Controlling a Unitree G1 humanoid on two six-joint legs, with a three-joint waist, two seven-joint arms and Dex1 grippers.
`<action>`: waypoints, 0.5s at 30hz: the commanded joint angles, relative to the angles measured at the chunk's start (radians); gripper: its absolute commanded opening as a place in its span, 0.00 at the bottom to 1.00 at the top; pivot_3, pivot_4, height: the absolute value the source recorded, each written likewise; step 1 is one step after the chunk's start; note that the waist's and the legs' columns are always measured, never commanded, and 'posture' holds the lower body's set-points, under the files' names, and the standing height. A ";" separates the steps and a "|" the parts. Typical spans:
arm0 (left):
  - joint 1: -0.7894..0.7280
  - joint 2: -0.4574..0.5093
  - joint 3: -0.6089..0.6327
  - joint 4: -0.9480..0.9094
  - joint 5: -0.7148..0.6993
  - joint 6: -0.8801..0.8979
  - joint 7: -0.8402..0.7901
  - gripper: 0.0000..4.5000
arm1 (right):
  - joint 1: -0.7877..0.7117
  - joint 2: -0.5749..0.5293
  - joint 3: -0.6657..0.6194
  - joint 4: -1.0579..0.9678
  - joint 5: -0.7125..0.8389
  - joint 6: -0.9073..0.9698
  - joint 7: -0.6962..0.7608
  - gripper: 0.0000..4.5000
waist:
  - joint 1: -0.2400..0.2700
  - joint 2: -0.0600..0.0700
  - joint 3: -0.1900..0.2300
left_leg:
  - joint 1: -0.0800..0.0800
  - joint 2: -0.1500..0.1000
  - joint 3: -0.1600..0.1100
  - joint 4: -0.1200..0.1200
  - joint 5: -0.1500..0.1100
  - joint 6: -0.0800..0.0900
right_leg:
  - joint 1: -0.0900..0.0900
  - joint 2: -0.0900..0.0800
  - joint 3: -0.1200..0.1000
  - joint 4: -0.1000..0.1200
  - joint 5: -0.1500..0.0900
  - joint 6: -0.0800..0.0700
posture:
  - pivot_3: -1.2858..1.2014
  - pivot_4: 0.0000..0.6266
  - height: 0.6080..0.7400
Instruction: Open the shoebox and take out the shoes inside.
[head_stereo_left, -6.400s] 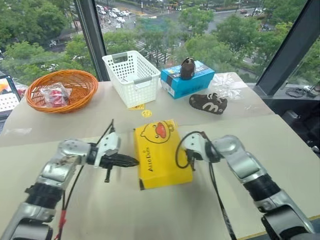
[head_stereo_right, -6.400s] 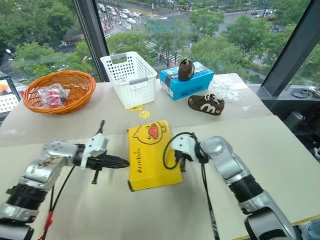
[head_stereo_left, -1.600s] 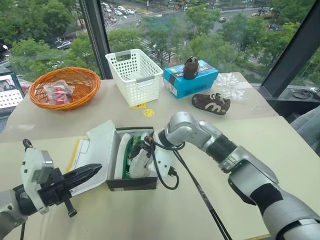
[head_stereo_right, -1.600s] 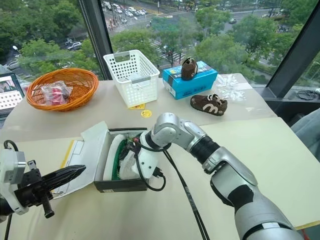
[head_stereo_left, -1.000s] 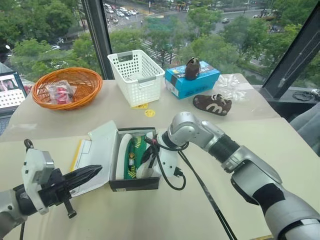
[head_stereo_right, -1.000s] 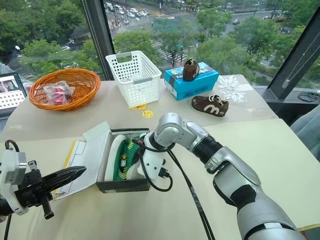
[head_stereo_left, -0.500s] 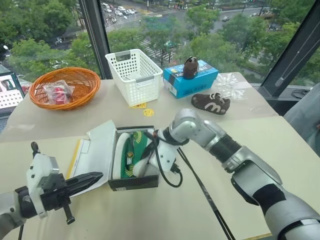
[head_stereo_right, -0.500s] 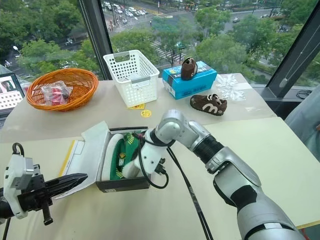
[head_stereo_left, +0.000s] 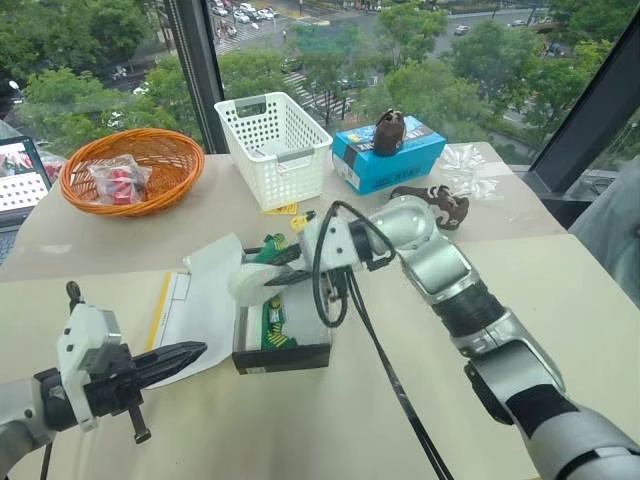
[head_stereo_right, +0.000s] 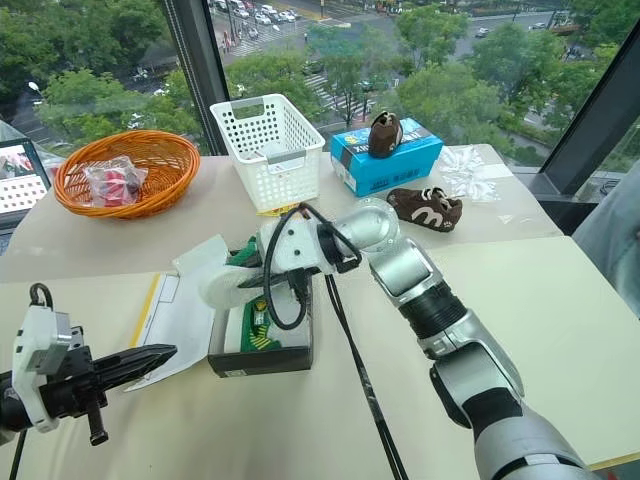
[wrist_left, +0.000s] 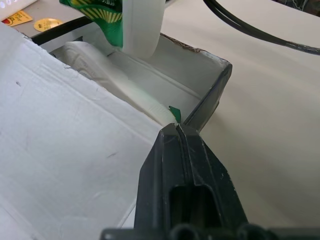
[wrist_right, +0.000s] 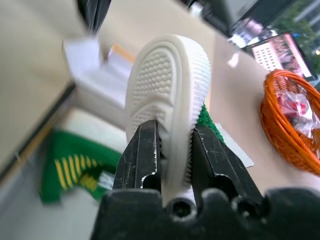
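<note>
While the shoebox (head_stereo_left: 283, 335) sits open on the table (head_stereo_left: 520, 330) with its lid (head_stereo_left: 205, 305) folded flat to the left, I see my right gripper (wrist_right: 172, 150) clamped on the white sole of one green shoe (head_stereo_left: 255, 280) — its fingers (wrist_right: 142, 155) pinch the sole edge, and the shoe hangs above the box. The other green shoe (head_stereo_right: 262, 325) lies inside the box. My left gripper (head_stereo_left: 185, 353) hovers just beside the lid's near edge, fingers clenched on nothing — tips pointing at the box's near corner.
</note>
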 joint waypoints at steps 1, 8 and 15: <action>-0.010 0.012 -0.001 -0.007 0.003 -0.001 -0.011 0.00 | 0.008 0.036 -0.140 -0.104 0.149 0.221 -0.123 0.10 | -0.001 0.000 0.000 | 0.000 0.000 0.000 0.000 0.000 0.000 | 0.000 0.000 0.000 0.000 0.000 0.000 | 0.52 0.24 0.97; -0.006 0.004 0.006 -0.012 -0.004 0.000 -0.016 0.00 | -0.019 -0.040 -0.427 -0.260 0.345 0.496 -0.356 0.10 | 0.008 0.001 0.001 | -0.001 -0.001 -0.001 0.000 0.000 0.000 | 0.000 0.000 -0.001 -0.001 0.000 0.002 | 0.52 0.24 0.97; -0.012 -0.024 0.001 -0.005 -0.015 0.002 0.007 0.00 | 0.108 -0.257 -0.452 -0.416 0.205 0.573 -0.544 0.10 | 0.002 0.001 0.001 | -0.002 -0.003 0.001 0.000 -0.002 0.004 | 0.001 0.000 0.000 -0.004 -0.001 0.006 | 0.52 0.24 0.97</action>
